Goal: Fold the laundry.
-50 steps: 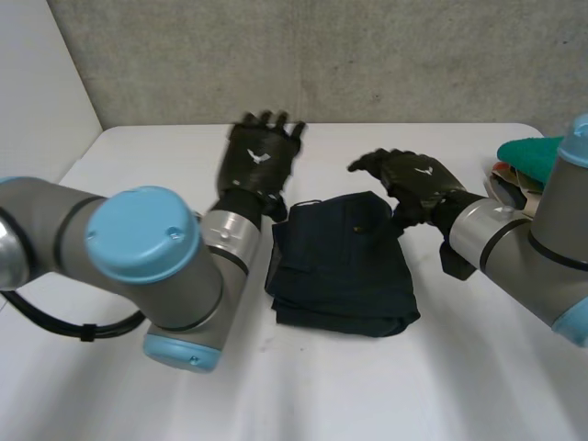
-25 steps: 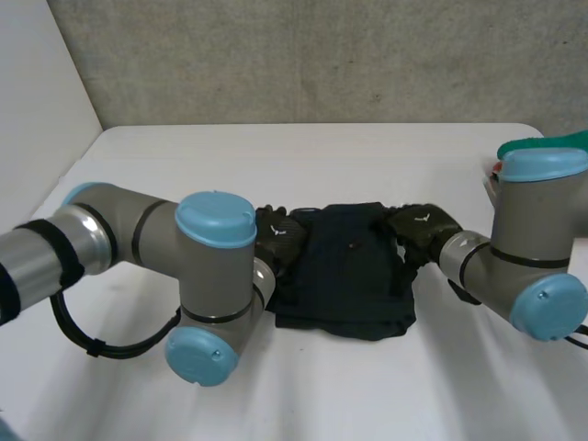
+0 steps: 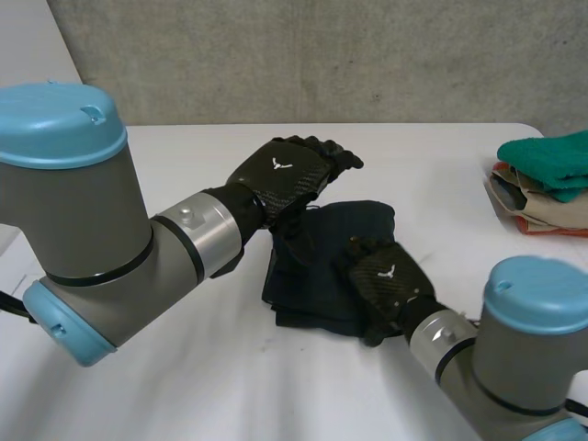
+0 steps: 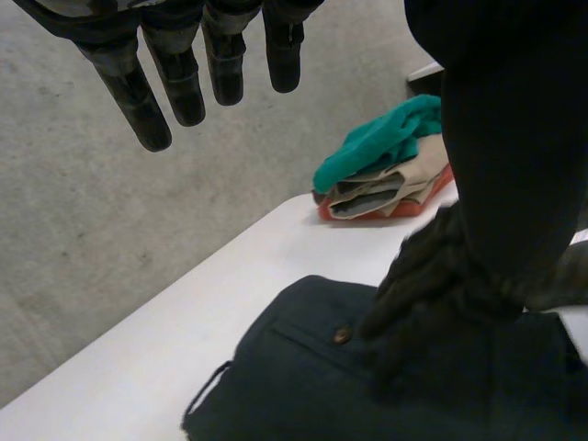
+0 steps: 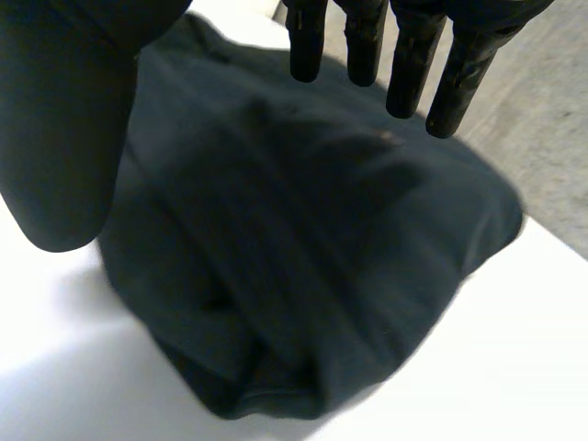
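A white table stands against a rough grey concrete wall, a plain white wall beside it.

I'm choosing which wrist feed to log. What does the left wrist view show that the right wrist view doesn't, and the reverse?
Left wrist view: the left hand, fingers straight in the air, and the stack of folded clothes, teal on top, farther along the white table. Right wrist view: the layered folded edge of the dark garment. Both: that garment, the table and the right hand, open over the garment.
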